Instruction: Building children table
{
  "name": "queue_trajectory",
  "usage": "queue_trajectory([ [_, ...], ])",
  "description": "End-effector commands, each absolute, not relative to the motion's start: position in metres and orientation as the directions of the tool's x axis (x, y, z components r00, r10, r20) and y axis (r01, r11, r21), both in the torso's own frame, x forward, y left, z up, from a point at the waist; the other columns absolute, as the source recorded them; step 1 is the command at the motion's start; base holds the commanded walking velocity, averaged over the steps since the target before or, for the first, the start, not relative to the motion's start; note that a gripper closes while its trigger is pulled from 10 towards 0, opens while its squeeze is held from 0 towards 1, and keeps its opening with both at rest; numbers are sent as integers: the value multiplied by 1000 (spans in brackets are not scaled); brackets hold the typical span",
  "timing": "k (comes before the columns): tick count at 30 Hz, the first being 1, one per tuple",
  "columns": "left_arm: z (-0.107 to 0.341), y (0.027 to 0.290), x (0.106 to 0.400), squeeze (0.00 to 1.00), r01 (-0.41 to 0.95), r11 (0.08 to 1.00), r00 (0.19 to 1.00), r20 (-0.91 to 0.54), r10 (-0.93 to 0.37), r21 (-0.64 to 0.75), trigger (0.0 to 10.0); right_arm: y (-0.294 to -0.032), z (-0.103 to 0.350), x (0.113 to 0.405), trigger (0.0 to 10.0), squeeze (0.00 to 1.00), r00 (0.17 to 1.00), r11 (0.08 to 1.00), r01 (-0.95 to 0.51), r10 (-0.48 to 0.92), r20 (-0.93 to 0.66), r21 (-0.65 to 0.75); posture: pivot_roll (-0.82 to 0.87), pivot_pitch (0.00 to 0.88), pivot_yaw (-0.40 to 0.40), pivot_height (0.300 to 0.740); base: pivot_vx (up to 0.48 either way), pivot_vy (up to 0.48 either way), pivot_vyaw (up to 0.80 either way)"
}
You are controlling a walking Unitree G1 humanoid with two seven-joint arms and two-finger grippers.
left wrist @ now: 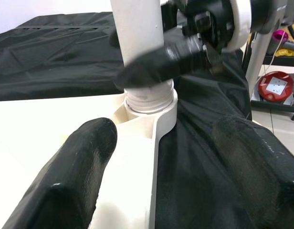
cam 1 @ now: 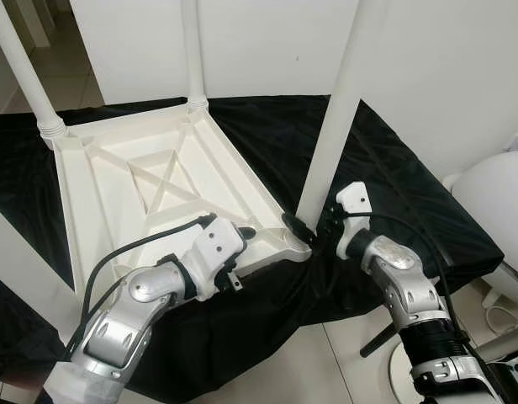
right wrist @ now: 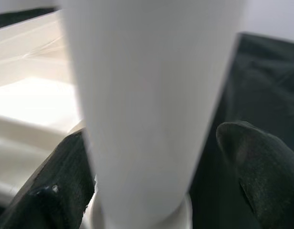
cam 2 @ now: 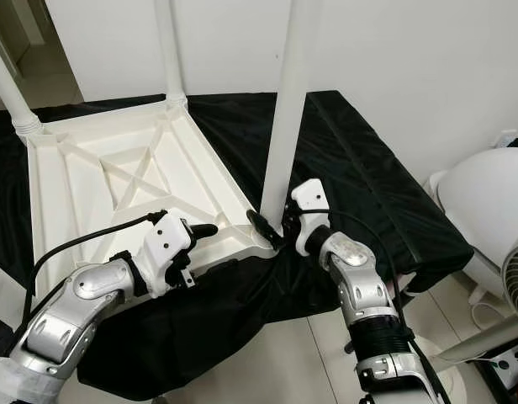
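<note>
The white plastic children table (cam 1: 158, 181) lies upside down on a black cloth (cam 1: 393, 177) covering the tabletop. The right gripper (cam 1: 314, 229) has its fingers open around the base of the white round leg (cam 1: 330, 135) standing in the near right corner socket. The left gripper (cam 2: 200, 236), fingers apart, straddles the table's near edge beside that corner.
</note>
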State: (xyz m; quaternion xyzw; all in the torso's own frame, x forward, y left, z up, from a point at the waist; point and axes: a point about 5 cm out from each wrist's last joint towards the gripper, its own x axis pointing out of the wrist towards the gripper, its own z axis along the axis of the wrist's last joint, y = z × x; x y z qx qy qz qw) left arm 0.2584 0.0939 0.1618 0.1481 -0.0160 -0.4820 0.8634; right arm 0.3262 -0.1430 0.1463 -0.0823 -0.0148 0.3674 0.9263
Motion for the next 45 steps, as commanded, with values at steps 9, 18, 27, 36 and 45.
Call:
queue_trajectory([
  [9, 162, 94, 258, 0, 818, 495, 544, -115, -831, 292, 10000, -136, 136, 331, 0, 0, 668, 655, -741, 741, -70, -145, 117, 57, -17, 740, 0, 0, 0],
  [18, 161, 93, 255, 0, 818, 499, 546, -116, -830, 287, 10000, -141, 125, 325, 10000, 0, 716, 709, -698, 695, -69, -99, 114, 60, -18, 740, 0, 0, 0],
  [27, 161, 91, 257, 0, 822, 492, 540, -115, -834, 288, 10000, -136, 124, 323, 10000, 0, 850, 848, -527, 527, -32, -49, 108, 58, -23, 740, 0, 0, 0],
  [36, 160, 91, 257, 0, 817, 496, 545, -113, -831, 294, 10000, -120, 127, 307, 10000, 0, 970, 969, -245, 245, 12, 23, 116, 52, -37, 740, 0, 0, 0],
  [45, 161, 94, 257, 0, 807, 508, 558, -108, -823, 302, 10000, -89, 134, 298, 10000, 0, 994, 990, -103, 99, 51, 98, 126, 47, -50, 740, 0, 0, 0],
])
